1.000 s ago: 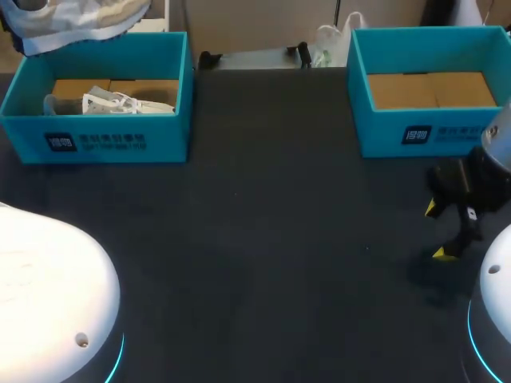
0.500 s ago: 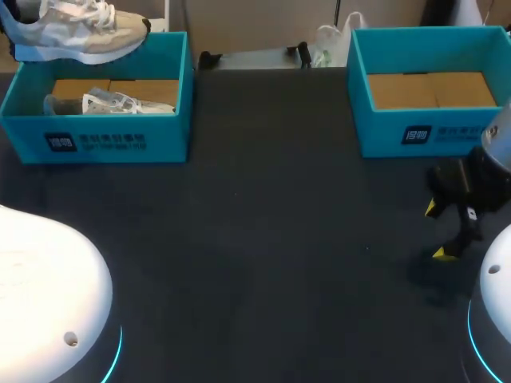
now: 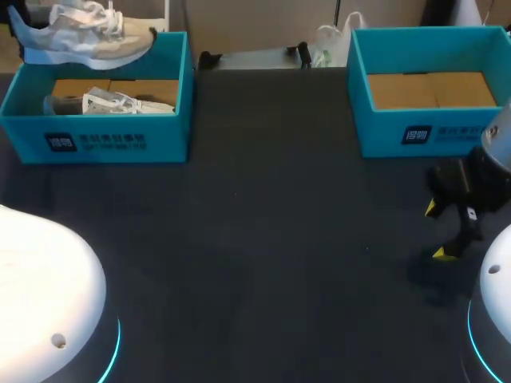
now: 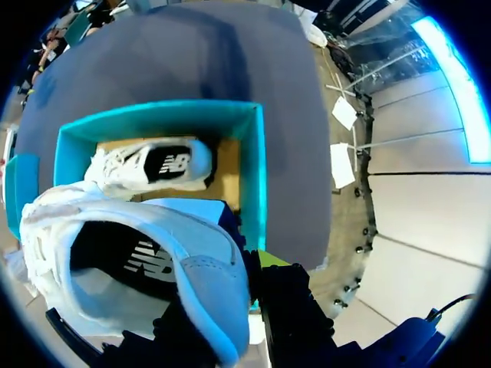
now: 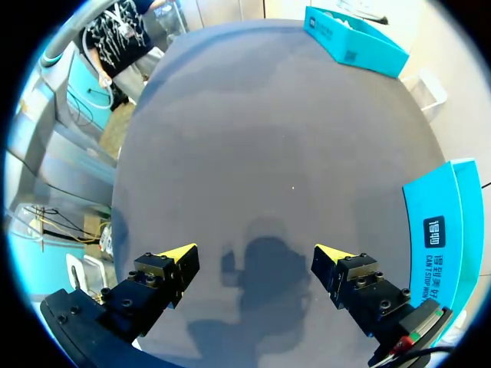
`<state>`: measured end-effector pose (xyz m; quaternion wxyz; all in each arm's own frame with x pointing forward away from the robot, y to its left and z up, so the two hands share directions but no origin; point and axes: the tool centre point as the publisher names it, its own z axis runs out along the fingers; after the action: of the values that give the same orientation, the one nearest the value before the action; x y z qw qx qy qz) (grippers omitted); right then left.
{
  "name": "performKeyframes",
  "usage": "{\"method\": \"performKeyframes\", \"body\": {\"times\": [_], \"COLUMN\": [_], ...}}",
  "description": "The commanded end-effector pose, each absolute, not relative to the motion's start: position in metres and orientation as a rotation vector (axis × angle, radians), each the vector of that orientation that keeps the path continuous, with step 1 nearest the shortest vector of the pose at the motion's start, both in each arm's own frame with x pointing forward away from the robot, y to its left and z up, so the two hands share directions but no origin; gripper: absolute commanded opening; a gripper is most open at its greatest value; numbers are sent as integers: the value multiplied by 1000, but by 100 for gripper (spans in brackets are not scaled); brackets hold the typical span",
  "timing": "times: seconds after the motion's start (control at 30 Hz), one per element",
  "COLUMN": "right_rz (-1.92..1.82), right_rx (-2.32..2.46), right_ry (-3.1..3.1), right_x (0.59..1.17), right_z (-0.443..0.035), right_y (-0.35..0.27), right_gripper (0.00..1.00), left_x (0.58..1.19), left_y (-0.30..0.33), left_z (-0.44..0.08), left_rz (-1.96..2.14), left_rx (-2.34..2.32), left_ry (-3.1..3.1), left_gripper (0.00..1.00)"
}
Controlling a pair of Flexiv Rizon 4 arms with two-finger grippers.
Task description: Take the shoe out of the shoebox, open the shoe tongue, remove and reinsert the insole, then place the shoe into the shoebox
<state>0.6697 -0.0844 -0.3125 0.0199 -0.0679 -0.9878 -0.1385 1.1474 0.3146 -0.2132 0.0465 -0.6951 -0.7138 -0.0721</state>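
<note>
Between the fingers of the left gripper (image 4: 239, 303), a pale grey-and-white shoe (image 3: 84, 36) is hanging in the air. The black fingers are clamping its near end from either side, and one yellow tip is showing beside the collar. A white logo is showing on the dark insole inside the shoe. Ahead of and below this gripper the left shoebox (image 3: 104, 136), teal with a brown cardboard floor, is sitting open. A second shoe (image 4: 149, 165) bearing the same kind of logo is sitting upright inside, apart from the held one. A dark label with white print is facing the robot on the box's front wall. The held shoe is blocking the left wrist view's look into the nearer part of the box. Well apart from all this, the right gripper (image 5: 255, 253) is hovering low over the dark table (image 5: 253, 138), its fingers spread wide above bare tabletop and its shadow falling just ahead of them. Just beside one of its fingers the right shoebox (image 5: 439, 230) is standing, carrying a like label on its wall and showing its brown cardboard floor.
</note>
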Motion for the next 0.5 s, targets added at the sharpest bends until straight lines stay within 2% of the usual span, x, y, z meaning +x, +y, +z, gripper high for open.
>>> {"method": "performKeyframes", "body": {"times": [0.03,0.5], "right_rz": [-424,-424], "right_rx": [-214,-214], "right_ry": [-3068,-3068], "right_x": [669,669], "right_z": [-313,-313], "right_y": [-84,-84], "right_gripper": [100,100], "left_x": [1164,1169], "left_y": [322,315], "left_z": [-214,-225], "left_rz": [-206,-229], "left_rx": [-2109,-2107], "left_ry": [-2185,-2194], "left_gripper": [0,0]}}
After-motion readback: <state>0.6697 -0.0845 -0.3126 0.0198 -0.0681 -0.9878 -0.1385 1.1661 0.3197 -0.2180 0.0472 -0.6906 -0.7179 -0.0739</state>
